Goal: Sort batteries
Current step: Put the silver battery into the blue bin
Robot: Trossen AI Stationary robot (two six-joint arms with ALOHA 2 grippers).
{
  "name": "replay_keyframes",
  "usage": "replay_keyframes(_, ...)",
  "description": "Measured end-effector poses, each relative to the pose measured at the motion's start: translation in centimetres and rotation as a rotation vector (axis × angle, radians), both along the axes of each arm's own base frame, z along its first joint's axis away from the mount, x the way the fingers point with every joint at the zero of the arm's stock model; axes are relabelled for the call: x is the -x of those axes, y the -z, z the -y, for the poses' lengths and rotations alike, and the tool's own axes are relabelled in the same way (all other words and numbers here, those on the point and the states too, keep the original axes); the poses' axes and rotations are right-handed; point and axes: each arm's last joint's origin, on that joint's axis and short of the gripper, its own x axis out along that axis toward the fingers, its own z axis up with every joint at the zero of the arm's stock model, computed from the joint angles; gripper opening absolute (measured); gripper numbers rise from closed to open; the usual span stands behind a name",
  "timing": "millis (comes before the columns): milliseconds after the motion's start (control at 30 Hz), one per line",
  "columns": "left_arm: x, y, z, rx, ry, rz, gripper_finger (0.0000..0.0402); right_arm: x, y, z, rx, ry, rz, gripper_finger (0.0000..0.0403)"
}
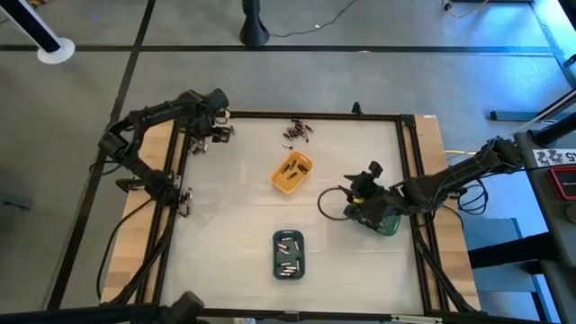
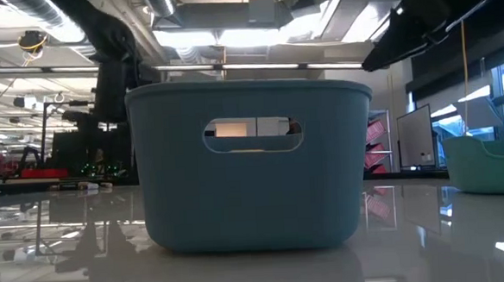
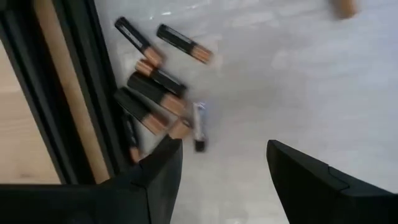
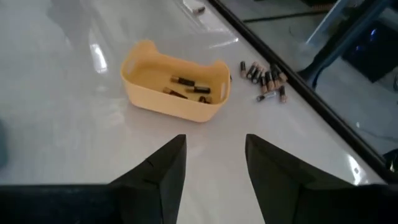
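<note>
From above, I saw the white table [image 1: 225, 225] framed by black rails, with the loose batteries [image 1: 297, 131] lying in a small cluster at the upper middle of the frame, close to the far rail. Just below them sat the orange tray [image 1: 292, 173] with a few cells inside, and lower still, near the bottom centre, the slate-blue tray [image 1: 288, 254] held several more. The left gripper [image 1: 214, 132] hung at the upper left of the frame, beside the table's corner, and my left wrist camera showed its two dark fingers [image 3: 158, 180] spread apart with nothing between them, over bare table just short of the pile of batteries [image 3: 155, 93] by the rail. The right gripper [image 1: 364, 191] was at the right of the frame, next to the green tray [image 1: 389, 223]; its fingers [image 4: 165, 171] stood partly apart and empty, facing the orange tray [image 4: 177, 81] and the batteries [image 4: 266, 78] beyond it. At table height, the blue tray [image 2: 253, 167] filled the middle of the picture.
</note>
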Motion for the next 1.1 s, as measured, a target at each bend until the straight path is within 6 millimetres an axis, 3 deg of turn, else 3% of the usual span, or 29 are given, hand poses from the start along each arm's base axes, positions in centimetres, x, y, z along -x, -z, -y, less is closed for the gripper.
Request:
replay_keyframes(200, 0.5, 2.1, -1.1, 0.103, 0.097, -0.065, 0.0203, -0.5, 0.2, 1.3, -0.085, -0.004, -0.032, 0.0168)
replay_keyframes(500, 0.1, 4.6, -0.9, 0.253, 0.226, -0.194, 0.0189, -0.5, 0.4, 1.1, -0.183, -0.083, -0.065, 0.0168)
replay_keyframes(1100, 0.0, 4.7, -0.8, 0.27, 0.259, -0.207, 0.0189, -0.5, 0.5, 0.9, -0.248, -0.12, -0.077, 0.0168)
